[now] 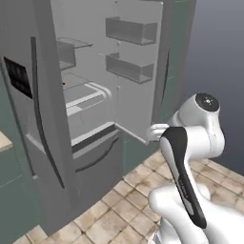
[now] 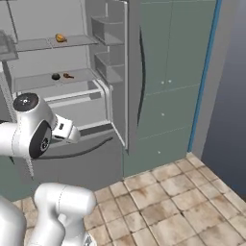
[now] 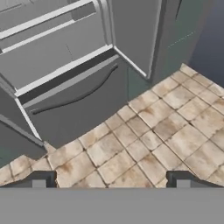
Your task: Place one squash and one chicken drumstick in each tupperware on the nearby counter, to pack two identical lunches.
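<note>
Well up and left of the gripper (image 3: 111, 180), on fridge (image 2: 72, 144) shelves, sit a golden chicken drumstick (image 2: 60, 38), a squash (image 2: 55, 76) and a thinner drumstick (image 2: 68, 75). The gripper's jaws gape, released, above floor tiles (image 3: 144, 144).

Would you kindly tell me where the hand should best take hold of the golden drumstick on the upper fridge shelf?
Probably across the golden drumstick at its plump middle, coming in level from the open fridge front: it lies flat on the upper shelf, with plenty of headroom above. Its bone end is too small to make out.
</note>
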Controlling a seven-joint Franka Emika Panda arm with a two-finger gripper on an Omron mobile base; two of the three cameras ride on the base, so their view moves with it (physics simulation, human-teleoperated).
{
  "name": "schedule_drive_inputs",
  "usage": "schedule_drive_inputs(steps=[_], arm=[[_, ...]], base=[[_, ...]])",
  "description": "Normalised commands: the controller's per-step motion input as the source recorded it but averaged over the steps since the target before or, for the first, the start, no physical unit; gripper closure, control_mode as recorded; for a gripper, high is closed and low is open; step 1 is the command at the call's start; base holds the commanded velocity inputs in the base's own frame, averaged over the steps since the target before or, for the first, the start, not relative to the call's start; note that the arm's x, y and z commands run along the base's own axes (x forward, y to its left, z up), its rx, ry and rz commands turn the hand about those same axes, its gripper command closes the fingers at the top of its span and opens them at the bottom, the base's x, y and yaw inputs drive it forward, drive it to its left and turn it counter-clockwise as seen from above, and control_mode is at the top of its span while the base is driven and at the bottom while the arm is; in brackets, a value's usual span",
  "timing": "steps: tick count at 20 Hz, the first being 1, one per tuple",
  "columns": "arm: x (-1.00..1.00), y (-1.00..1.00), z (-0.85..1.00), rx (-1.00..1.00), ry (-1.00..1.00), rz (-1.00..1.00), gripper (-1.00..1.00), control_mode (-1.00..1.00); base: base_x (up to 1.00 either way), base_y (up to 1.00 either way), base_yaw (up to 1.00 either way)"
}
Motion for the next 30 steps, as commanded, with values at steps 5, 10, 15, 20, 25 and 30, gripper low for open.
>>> schedule_drive_inputs(steps=[5, 10, 15, 20, 25, 30], arm=[[0.00, 0.00, 0.00, 0.00, 0.00, 0.00, -1.00, 1.00], [0.00, 0.00, 0.00, 0.00, 0.00, 0.00, -1.00, 1.00], [0.00, 0.00, 0.00, 0.00, 0.00, 0.00, -1.00, 1.00], [0.00, 0.00, 0.00, 0.00, 0.00, 0.00, -1.00, 1.00], [0.00, 0.00, 0.00, 0.00, 0.00, 0.00, -1.00, 1.00], [0.00, 0.00, 0.00, 0.00, 0.00, 0.00, -1.00, 1.00]], base=[[0.41, -0.48, 0.13], [0.37, -0.11, 0.51], [0.65, -0.25, 0.60], [0.77, -0.55, 0.57], [0.55, -0.60, 0.41], [0.46, -0.02, 0.06]])
